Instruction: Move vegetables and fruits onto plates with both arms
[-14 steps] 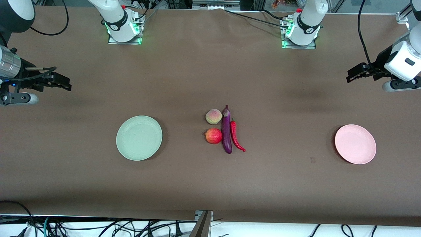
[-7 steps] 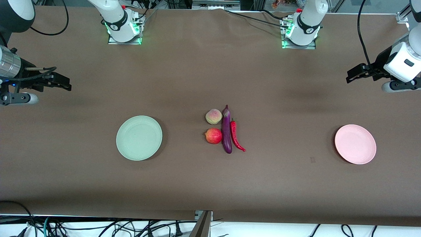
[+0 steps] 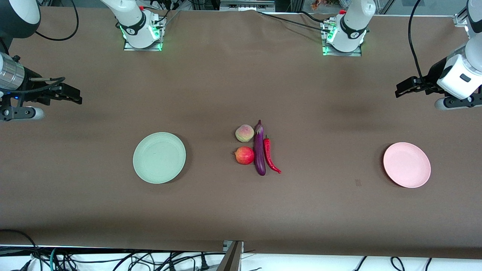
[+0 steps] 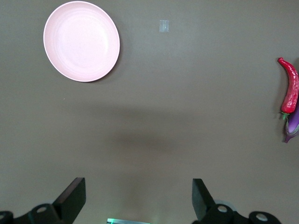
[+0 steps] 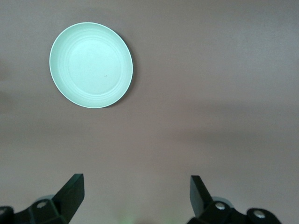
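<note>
Brown matte table [image 3: 226, 82]. Two round shallow matte plates on it: pale green plate [image 3: 159, 157] toward right arm's end from the eggplant, pink plate [image 3: 407, 165] toward left arm's end. Glossy slim purple eggplant [image 3: 259, 148] at mid-table, long axis running toward front camera, stem end farther. Curved red chili [image 3: 270, 153] alongside, parallel, green stem farther. Round peach [image 3: 244, 133] and red pomegranate [image 3: 244, 155] beside eggplant, pomegranate nearer camera. Left gripper [image 4: 139, 199] and right gripper [image 5: 137, 197] aloft over bare table, fingers spread, empty.

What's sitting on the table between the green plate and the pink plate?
In the front view, a cluster: peach, pomegranate, eggplant and chili pepper, between the green plate and pink plate.
</note>
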Robot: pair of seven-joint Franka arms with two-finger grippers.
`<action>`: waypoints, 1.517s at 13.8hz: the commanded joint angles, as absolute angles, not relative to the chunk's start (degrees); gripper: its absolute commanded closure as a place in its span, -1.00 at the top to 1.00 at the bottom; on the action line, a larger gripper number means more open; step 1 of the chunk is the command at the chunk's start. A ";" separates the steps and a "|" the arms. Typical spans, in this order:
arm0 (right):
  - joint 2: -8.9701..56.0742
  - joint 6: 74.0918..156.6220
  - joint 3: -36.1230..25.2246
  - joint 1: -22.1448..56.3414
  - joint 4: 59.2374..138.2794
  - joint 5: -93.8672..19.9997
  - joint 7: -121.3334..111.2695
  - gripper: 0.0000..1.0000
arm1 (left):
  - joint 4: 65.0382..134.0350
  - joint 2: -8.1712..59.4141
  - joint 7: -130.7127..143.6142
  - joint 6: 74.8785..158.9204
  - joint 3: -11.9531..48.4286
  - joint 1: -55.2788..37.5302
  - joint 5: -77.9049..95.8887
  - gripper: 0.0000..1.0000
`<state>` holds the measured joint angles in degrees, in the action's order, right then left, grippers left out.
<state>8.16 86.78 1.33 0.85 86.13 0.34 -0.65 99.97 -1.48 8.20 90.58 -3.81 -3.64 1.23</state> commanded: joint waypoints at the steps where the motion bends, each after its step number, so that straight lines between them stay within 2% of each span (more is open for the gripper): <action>1: 8.79 86.57 1.49 0.18 84.90 0.09 -1.49 1.00 | 98.79 -0.70 7.91 90.35 -3.78 -3.16 2.55 1.00; 21: 8.88 86.57 1.49 0.18 84.99 0.09 -1.49 1.00 | 98.96 -0.62 7.82 90.26 -3.78 -3.08 3.87 1.00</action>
